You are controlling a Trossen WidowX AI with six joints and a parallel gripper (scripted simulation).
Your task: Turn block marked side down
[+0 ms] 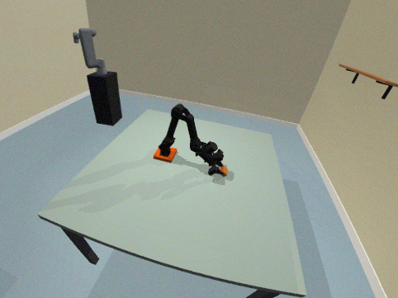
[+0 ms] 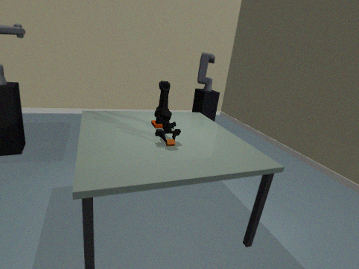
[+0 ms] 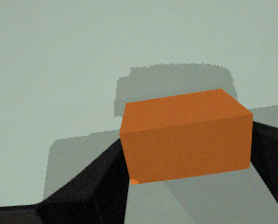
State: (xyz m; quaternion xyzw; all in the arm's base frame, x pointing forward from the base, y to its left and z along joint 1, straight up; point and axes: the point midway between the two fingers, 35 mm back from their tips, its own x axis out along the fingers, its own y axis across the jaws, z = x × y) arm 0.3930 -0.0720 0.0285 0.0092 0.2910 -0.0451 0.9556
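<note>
Block [image 3: 186, 137]: orange, box-shaped, longer than tall, plain matte faces. Wrist view shows two faces, a top face and a broad front face, both uniform orange; no mark visible on either. Pose: slightly tilted, right end higher. Clamped at its two short ends between the dark jaws. Position: low over the pale green surface [image 1: 173, 210], its shadow directly beneath; contact with the surface cannot be told. Seen in top view [image 1: 224, 170] and exterior view [image 2: 170, 141], right of the arm's base
</note>
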